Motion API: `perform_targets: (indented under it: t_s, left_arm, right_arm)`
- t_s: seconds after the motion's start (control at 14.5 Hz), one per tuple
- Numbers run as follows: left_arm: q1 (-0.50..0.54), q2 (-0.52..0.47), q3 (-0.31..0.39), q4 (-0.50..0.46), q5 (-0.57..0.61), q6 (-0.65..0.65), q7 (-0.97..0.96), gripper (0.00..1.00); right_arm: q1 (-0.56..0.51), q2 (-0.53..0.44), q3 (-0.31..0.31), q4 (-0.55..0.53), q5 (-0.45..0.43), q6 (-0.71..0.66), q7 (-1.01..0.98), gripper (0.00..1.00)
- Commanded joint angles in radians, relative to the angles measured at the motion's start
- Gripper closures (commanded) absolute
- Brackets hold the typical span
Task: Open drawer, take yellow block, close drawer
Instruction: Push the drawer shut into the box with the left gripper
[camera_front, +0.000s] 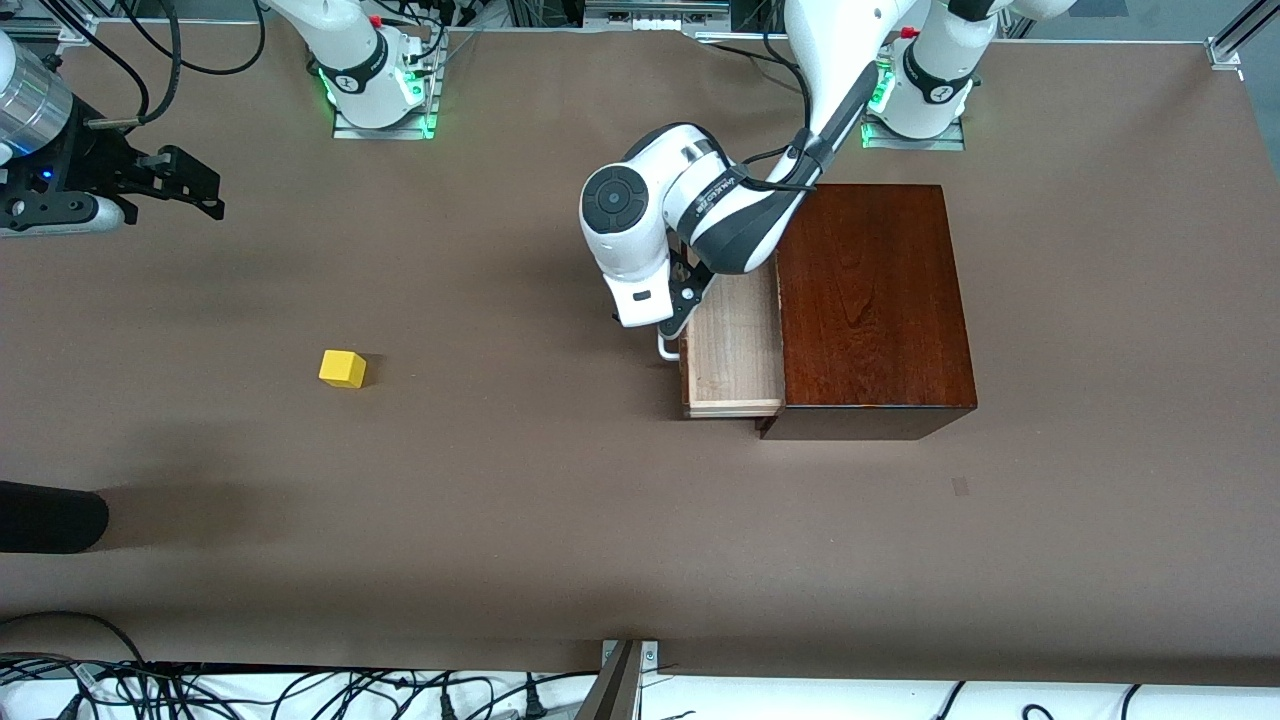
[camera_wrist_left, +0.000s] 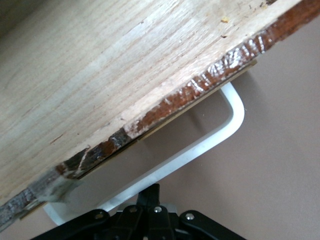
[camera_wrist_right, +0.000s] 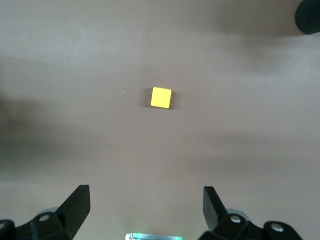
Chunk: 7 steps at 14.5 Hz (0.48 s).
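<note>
The drawer is pulled partly out; its white handle is pinched by the left gripper. The yellow block lies on bare table at the drawer's nine o'clock, the right gripper held spread at the block's eleven.

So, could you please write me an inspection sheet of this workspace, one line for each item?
Surface: brown table, bare where visible.
Drawer: drawer partly pulled out of the box; pale inside, nothing seen in the part that shows.
Block: yellow block on the table toward the right arm's end, apart from the box.
Clutter: dark rounded object at the table edge, cannot identify.
Left gripper: left gripper shut on the white handle.
Right gripper: right gripper open, over bare table; arm waits.
Cables: cables along the table's near edge and by the bases.
Surroundings: metal frame at a corner.
</note>
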Motion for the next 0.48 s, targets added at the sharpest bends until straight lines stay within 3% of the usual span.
perform_targets:
  t_s: [0.0,0.42]
  left_arm:
    - [0.005,-0.008,0.018,0.003,0.056,-0.078,0.0,1.0]
    - [0.063,-0.096,0.018,-0.131,0.069,-0.107,0.19,1.0]
  right_arm:
    - [-0.001,0.017,0.002,0.021,0.0,0.002,0.001,0.0]
    - [0.002,0.04,0.005,0.024,-0.003,0.007,0.006,0.0]
